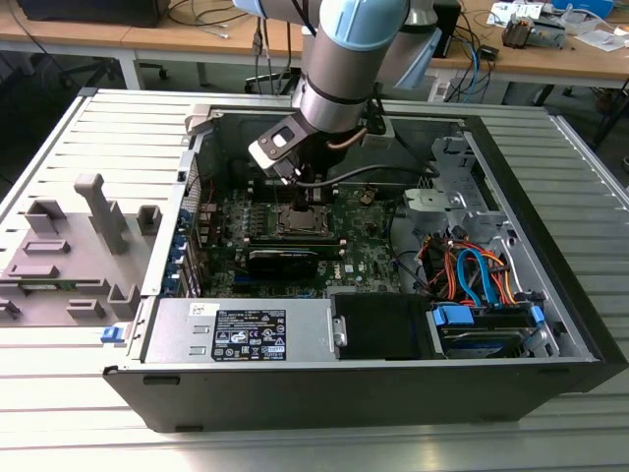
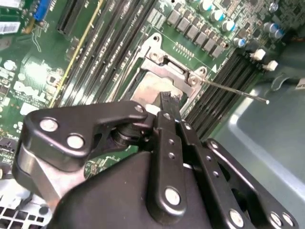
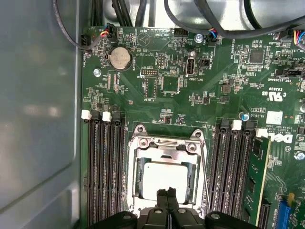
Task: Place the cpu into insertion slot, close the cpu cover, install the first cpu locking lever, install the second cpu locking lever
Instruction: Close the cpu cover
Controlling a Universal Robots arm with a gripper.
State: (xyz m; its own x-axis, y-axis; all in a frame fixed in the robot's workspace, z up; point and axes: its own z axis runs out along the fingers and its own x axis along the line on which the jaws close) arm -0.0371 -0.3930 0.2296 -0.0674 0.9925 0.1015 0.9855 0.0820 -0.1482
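Cpu [image 3: 164, 179] seated in insertion slot [image 3: 138, 180], cpu cover [image 3: 163, 151] down over it. Jaws closed, empty, tips at cpu's edge.

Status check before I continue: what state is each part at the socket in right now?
cpu: lying flat in the insertion slot.
cpu cover: looks down over the cpu.
locking lever: sticking out free, not latched.
gripper: fingers shut, tips at the cpu's edge.

Electronics lab, cable-strewn workbenches [image 1: 69, 34]
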